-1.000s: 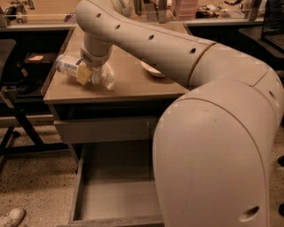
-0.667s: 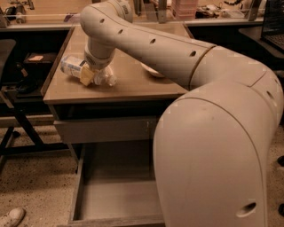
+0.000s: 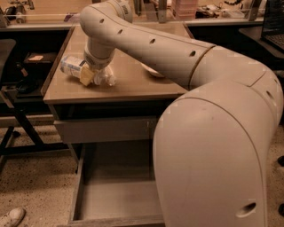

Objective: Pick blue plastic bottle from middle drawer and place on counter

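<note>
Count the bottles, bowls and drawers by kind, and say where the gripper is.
Bottles: 1, the blue plastic bottle, lying on the counter
Bowls: 1, the bowl, mostly behind the arm
Drawers: 2, the middle drawer pulled out, the upper drawer above it
Total: 4
The gripper is at the bottle, over the counter's left part.

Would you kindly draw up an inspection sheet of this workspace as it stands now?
Surface: glossy tan square counter on top of the grey drawer cabinet.
Job's things: small clear plastic bottle with a white label lies on its side on the counter's left part; wide grey middle drawer is pulled open, its visible floor bare.
Clutter: white bowl on the counter, partly hidden by the arm.
Grippers: hand down over the bottle's middle, at counter level.
Cables: nothing seen.
Surroundings: long cluttered bench with metal posts behind; white shoe on the speckled floor.
</note>
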`<state>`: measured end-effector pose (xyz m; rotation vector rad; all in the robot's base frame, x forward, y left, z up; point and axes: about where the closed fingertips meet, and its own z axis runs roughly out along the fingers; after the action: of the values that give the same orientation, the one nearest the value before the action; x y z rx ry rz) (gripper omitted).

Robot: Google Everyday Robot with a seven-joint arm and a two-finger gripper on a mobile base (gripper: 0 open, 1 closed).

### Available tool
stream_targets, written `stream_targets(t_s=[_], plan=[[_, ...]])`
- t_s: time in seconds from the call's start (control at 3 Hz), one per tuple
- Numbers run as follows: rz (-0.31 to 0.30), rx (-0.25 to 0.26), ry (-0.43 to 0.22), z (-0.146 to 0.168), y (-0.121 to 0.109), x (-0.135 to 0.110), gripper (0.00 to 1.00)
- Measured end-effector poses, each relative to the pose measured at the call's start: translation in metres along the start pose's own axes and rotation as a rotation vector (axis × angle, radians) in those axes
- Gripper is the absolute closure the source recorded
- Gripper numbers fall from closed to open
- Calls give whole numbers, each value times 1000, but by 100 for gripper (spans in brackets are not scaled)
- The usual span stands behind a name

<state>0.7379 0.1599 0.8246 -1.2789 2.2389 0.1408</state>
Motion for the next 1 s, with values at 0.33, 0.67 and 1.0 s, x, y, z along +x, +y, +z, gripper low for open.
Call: stream_targets(t_s=[0.33,0.67,1.0], plan=[[0,0,0,0,0,0,36],[0,0,0,0,0,0,13],[0,0,0,0,0,0,0]])
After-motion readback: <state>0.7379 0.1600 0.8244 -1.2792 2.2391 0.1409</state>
